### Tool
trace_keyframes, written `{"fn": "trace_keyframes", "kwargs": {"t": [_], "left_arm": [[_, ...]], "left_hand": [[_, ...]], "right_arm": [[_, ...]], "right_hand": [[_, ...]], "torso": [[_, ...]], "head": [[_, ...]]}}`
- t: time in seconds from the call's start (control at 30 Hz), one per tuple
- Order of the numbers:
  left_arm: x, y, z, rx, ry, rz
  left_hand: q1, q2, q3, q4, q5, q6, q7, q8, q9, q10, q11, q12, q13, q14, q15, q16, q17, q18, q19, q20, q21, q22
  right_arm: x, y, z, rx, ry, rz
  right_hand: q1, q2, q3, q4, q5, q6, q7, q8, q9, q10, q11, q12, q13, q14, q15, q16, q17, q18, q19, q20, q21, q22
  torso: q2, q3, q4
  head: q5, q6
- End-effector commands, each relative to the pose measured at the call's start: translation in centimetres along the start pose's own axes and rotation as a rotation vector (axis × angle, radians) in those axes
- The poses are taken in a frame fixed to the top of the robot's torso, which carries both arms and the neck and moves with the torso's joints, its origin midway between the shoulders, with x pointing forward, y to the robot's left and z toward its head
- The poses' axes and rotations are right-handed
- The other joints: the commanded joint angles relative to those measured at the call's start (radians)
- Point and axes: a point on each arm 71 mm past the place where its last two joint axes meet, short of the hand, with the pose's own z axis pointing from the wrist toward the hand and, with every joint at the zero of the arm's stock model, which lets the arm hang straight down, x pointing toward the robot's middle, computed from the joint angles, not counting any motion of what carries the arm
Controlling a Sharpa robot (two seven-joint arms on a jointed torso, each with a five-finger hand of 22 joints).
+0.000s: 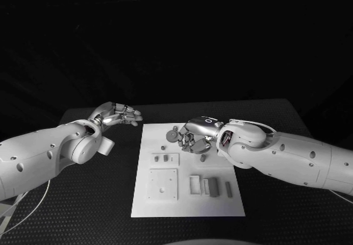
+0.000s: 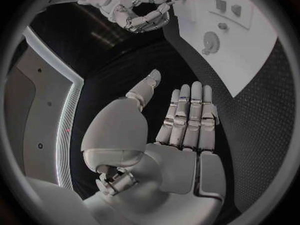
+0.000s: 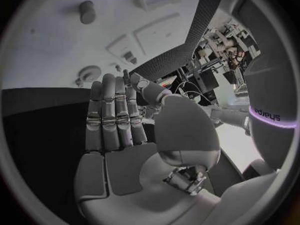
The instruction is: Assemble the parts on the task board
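Note:
The white task board [image 1: 187, 201] lies in the middle of the black table. A grey gear [image 1: 172, 136] lies flat near its far edge, and a short peg [image 1: 203, 158] stands a little nearer. My right hand [image 1: 196, 138] hovers over the board's far part, just right of the gear, with its fingers pointing down. In the right wrist view its fingers [image 3: 109, 110] are straight and side by side, with a small dark piece held between thumb and index fingertip, and the gear [image 3: 89, 75] lies just beyond their tips. My left hand [image 1: 118, 114] is raised off the board's far left corner, fingers together and empty.
Near the board's front lie a square plate with a recess [image 1: 162, 184], two open white trays, a grey block and a thin grey bar. A smaller plate [image 1: 165, 159] with two small pieces on it lies behind the square one. Bare black table [image 1: 272, 109] surrounds the board.

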Motion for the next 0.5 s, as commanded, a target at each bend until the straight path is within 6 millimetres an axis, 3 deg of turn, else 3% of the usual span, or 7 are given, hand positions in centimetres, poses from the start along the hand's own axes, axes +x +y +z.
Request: {"fn": "trace_keyframes", "kwargs": {"t": [0.03,0.27,0.5], "left_arm": [[0.1,-0.2,0.1,0.008,0.01,-0.013],[0.1,-0.1,0.3,0.008,0.005,-0.012],[0.2,-0.2,0.3,0.008,0.004,-0.011]], "left_hand": [[0.006,0.005,-0.006,0.001,-0.004,-0.006,0.0,0.0,-0.001,-0.007,0.002,0.002,-0.002,0.008,0.0,-0.004,0.002,0.005,0.007,0.0,0.001,-0.002],[0.007,0.006,-0.007,0.001,-0.004,-0.006,0.0,0.0,-0.002,-0.007,0.002,0.002,-0.002,0.008,0.0,-0.004,0.002,0.005,0.007,0.0,0.001,-0.002],[0.008,0.005,-0.007,0.001,-0.004,-0.006,0.0,0.0,-0.002,-0.007,0.002,0.002,-0.003,0.009,0.0,-0.005,0.003,0.005,0.007,0.0,0.001,-0.003]], "right_arm": [[0.6,1.0,0.5,-0.044,0.014,0.052],[2.7,2.2,1.6,-0.079,0.044,0.062],[4.6,2.6,2.0,-0.092,0.066,0.048]], "right_hand": [[-0.007,0.003,-0.001,0.001,0.002,-0.003,0.004,-0.003,0.001,-0.002,0.008,-0.007,0.001,-0.003,0.0,-0.004,0.002,0.006,0.003,0.0,-0.005,0.002],[-0.008,0.005,-0.001,0.001,0.002,-0.004,0.005,-0.004,0.002,-0.003,0.009,-0.009,0.002,-0.004,0.0,-0.005,0.002,0.006,0.003,0.001,-0.006,0.002],[-0.008,0.006,-0.001,0.0,0.002,-0.005,0.005,-0.004,0.003,-0.003,0.009,-0.009,0.002,-0.005,0.001,-0.006,0.003,0.006,0.002,0.001,-0.007,0.002]], "torso": [[-0.001,0.0001,-0.0017],[-0.001,-0.0011,0.0],[0.001,-0.0004,0.0022]], "head": [[0.044,-0.006],[0.094,-0.017],[0.123,-0.029]]}}
